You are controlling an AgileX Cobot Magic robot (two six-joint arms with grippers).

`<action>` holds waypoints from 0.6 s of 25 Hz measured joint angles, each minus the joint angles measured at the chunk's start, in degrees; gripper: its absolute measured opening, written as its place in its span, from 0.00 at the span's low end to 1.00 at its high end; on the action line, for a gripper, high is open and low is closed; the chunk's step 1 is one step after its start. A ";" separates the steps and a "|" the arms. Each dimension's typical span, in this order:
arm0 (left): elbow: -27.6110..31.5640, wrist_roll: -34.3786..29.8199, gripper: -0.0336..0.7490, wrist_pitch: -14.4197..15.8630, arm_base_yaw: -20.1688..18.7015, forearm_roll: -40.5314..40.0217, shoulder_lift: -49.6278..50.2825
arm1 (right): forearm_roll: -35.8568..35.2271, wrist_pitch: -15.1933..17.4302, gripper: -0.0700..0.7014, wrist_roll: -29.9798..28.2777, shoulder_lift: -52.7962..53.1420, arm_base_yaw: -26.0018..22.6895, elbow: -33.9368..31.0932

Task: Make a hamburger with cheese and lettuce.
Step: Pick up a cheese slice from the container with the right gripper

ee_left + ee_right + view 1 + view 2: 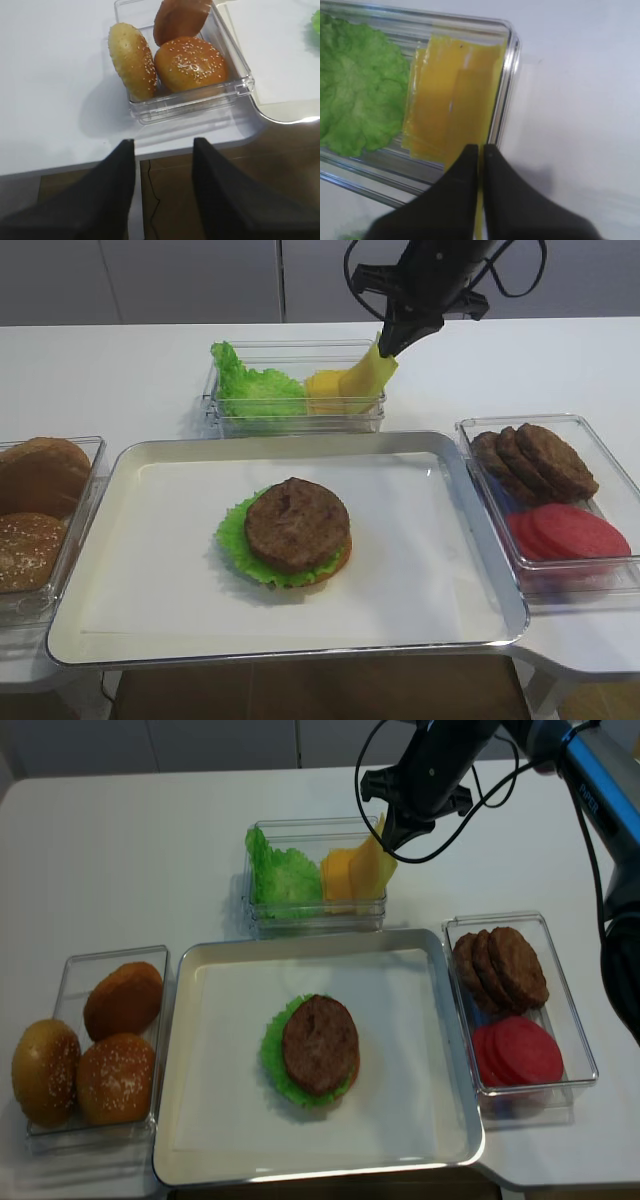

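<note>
So we've got the right gripper [392,343] pinched tight on one corner of the cheese [366,374], slice dangling floppy over its clear tub [296,416] next to the spare lettuce [255,390]. Holding it by an edge probably lets it drape flat onto the patty. The hamburger [288,532] waits mid-tray [160,570], well apart. Our left gripper [164,150] hangs with jaws apart by the buns [189,62], holding nothing

Both high views overlook the tray [130,570]; wrist views sit close
</note>
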State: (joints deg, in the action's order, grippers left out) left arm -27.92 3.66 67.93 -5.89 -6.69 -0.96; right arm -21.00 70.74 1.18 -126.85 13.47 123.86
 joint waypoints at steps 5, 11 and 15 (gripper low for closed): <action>0.00 0.00 0.41 0.00 0.00 0.00 0.00 | 0.00 0.36 0.14 0.00 0.22 0.00 0.00; 0.00 0.00 0.41 0.00 0.00 0.00 0.00 | 0.46 0.36 0.14 0.00 0.76 -0.33 0.00; 0.00 0.00 0.41 0.00 0.00 0.00 0.00 | 0.67 0.36 0.14 0.00 0.76 -0.80 0.00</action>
State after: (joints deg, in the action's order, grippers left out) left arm -27.92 3.66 67.93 -5.89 -6.69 -0.96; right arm -20.33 71.10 1.18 -126.09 12.67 123.86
